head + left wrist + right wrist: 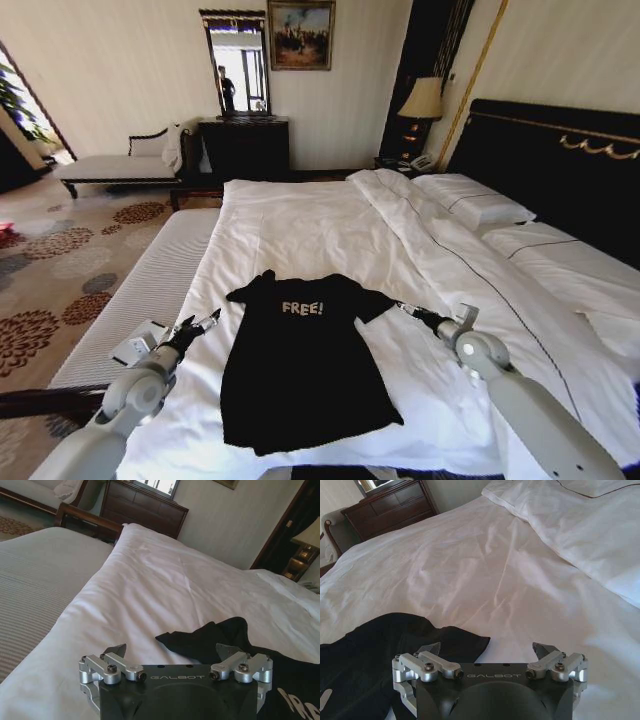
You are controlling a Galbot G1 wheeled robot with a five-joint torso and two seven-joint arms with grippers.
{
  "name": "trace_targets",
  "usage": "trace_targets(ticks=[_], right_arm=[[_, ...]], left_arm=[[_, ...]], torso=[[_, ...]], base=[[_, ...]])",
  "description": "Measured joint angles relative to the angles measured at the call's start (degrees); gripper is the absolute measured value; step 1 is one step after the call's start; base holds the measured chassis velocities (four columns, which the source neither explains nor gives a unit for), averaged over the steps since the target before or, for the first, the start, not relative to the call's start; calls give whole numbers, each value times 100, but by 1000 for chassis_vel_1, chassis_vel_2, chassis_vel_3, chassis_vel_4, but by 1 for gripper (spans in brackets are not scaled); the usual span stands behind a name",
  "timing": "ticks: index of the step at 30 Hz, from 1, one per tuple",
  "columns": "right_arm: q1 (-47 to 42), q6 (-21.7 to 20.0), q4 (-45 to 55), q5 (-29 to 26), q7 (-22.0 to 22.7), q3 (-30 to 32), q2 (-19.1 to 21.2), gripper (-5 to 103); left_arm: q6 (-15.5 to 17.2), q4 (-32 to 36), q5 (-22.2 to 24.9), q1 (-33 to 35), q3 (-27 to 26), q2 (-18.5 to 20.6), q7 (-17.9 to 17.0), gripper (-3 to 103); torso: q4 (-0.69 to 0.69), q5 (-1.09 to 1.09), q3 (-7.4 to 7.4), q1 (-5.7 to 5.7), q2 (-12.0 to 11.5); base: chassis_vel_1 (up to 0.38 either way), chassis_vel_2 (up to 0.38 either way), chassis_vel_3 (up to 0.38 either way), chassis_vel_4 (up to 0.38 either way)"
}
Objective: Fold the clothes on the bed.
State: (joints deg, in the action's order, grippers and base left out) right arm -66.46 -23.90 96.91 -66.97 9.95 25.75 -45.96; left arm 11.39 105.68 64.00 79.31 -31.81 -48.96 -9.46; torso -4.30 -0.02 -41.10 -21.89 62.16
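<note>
The clothes are one black T-shirt (300, 370) with white "FREE!" lettering, spread flat and face up on the white duvet of the bed (300, 225). My left gripper (207, 321) hovers open just off the shirt's left sleeve (210, 637). In the left wrist view that gripper (172, 652) has bare duvet between its fingers, with the sleeve tip just ahead of them. My right gripper (403, 308) stands open at the tip of the right sleeve (420, 635). The right wrist view shows it (487, 650) low over the sleeve's edge, holding nothing.
White pillows (475, 200) and a dark headboard (560, 150) lie to the right. A striped grey surface (150, 285) runs along the bed's left side. Beyond the bed stand a dark dresser (245, 148), a pale chaise lounge (115, 165) and a lamp (422, 100).
</note>
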Motion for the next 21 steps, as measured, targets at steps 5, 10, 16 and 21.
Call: trace_targets(ticks=[5, 10, 16, 21], right_arm=[[17, -15, -1, -8, 22, -50, 48, 100], [42, -36, 2, -14, 43, -121, 75, 100], [-24, -50, 27, -17, 59, -119, 84, 100], [-39, -60, 57, -17, 85, -118, 87, 100]], left_arm=[[-22, -501, 89, -467, 144, -110, 140, 100], [-26, -873, 318, -800, 238, -227, 211, 100], [-32, -1254, 426, -1106, 442, -370, 358, 100], [-77, -1464, 478, -1363, 640, -530, 507, 100]], torso=[[0, 1, 0, 0, 0], [0, 1, 0, 0, 0], [-1, 1, 0, 0, 0], [0, 2, 0, 0, 0]], base=[[0, 0, 0, 0], [0, 0, 0, 0], [0, 0, 0, 0], [0, 0, 0, 0]])
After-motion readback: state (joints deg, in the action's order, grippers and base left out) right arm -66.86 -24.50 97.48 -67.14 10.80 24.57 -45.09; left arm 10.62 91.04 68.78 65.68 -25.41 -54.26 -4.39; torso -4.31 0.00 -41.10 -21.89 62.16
